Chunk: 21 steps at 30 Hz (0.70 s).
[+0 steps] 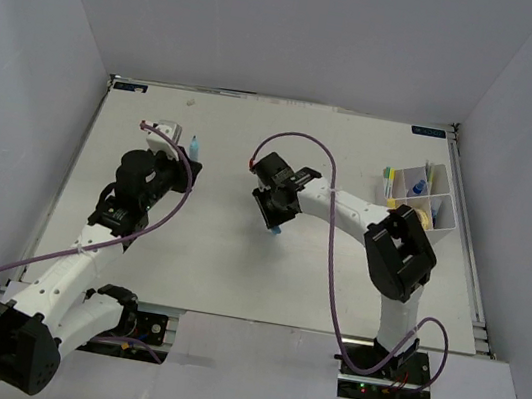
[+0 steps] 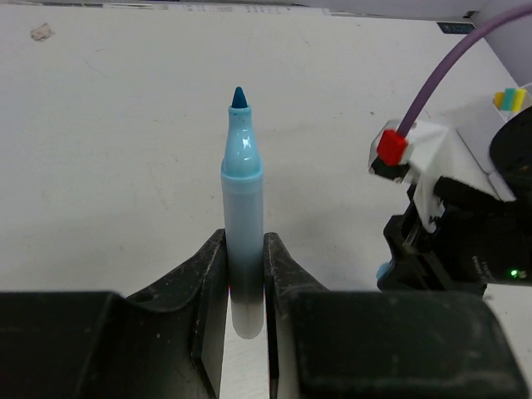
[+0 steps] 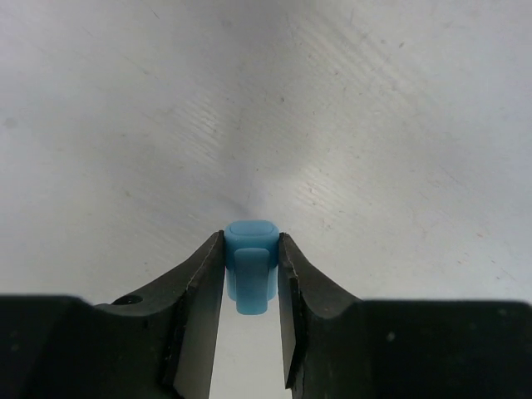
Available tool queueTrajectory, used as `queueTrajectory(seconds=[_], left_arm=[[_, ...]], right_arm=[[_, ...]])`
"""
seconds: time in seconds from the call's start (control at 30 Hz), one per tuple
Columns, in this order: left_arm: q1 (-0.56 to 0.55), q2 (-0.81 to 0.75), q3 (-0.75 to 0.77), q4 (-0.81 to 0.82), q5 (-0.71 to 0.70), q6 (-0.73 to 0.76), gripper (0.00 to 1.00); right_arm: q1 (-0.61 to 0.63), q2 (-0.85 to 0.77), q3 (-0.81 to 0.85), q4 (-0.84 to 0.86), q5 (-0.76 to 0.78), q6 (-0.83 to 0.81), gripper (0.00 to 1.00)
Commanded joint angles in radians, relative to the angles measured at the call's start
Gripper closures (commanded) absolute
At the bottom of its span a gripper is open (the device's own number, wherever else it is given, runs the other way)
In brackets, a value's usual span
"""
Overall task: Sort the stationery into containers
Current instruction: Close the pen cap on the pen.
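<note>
Marker is handling light, rigid, slick | left claw is pinching its lower barrel, tip bare | right claw is pinching the small blue cap squarely.

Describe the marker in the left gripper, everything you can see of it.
The marker has a glossy light-blue plastic-looking barrel, whitish at the near end, with a collar, a tapered neck and a dark teal pointed tip, uncapped. The left gripper clamps its lower barrel, black jaws pressed on both sides; the tip points away from the wrist camera.
</note>
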Motion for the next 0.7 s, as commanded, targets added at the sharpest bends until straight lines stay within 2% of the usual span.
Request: queueTrajectory(seconds=[0.0, 0.17, 0.37, 0.5, 0.67], left_arm=[[-0.006, -0.033, 0.017, 0.043, 0.138, 0.033, 1.0], [-0.006, -0.042, 0.008, 0.072, 0.341, 0.083, 1.0], [-0.019, -0.055, -0.015, 0.144, 0.52, 0.106, 1.0], [-0.032, -0.049, -0.026, 0.175, 0.557, 0.1, 1.0], [-0.048, -0.052, -0.033, 0.177, 0.528, 0.114, 1.0]], right_arm=[[0.004, -0.156, 0.028, 0.031, 0.018, -0.006, 0.78], [0.003, -0.296, 0.064, 0.089, 0.069, -0.016, 0.83], [0.003, -0.423, 0.091, 0.258, 0.061, -0.012, 0.84], [0.004, -0.448, 0.125, 0.374, 0.046, 0.043, 0.84], [0.004, -0.452, 0.123, 0.549, 0.038, 0.134, 0.84]])
